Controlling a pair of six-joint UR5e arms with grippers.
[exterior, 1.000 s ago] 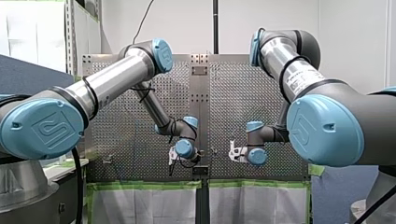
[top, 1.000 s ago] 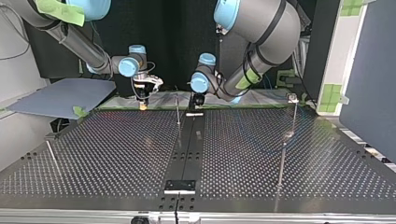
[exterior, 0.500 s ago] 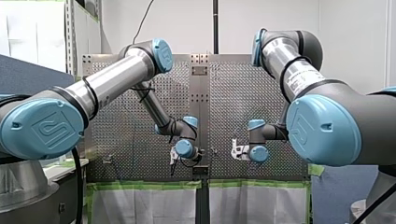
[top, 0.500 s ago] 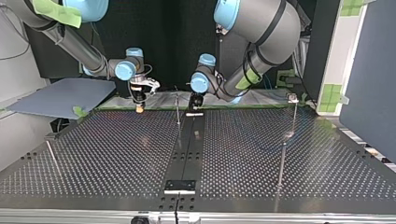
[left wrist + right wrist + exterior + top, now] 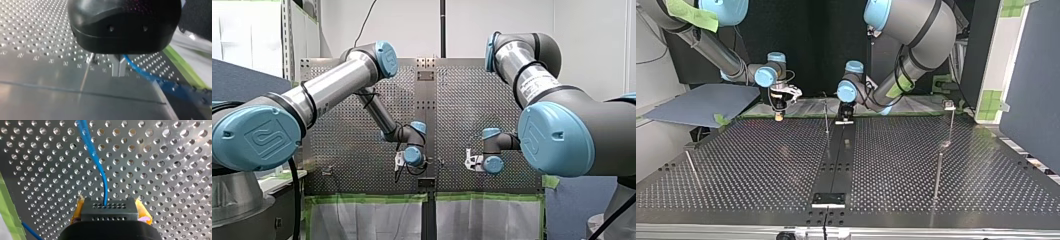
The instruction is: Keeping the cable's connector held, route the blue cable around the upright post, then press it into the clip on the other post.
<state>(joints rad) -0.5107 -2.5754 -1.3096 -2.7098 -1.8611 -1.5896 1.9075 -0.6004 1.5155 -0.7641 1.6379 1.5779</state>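
In the right wrist view my right gripper (image 5: 109,203) is shut with its yellow pads (image 5: 76,213) on either side of the black connector (image 5: 109,212). The blue cable (image 5: 98,160) runs out of the connector over the perforated table. In the left wrist view my left gripper (image 5: 119,74) has its metal fingers (image 5: 119,65) shut on the blue cable (image 5: 147,76), which trails off to one side. A thin upright post (image 5: 826,116) stands just beside my left gripper (image 5: 844,117) in the top view. My right gripper (image 5: 779,114) hangs further toward that view's left. The cable does not show in the top view.
A taller post with a clip (image 5: 949,106) stands at the top view's right, another rod (image 5: 937,175) in front of it. A short post (image 5: 692,167) stands at the left. A bracket (image 5: 828,199) sits at the centre strip's near end. Green tape (image 5: 186,67) lines the table edge.
My right gripper has carried the connector toward the top view's left, away from my left gripper. My left gripper has shifted slightly the same way and stays shut on the cable.
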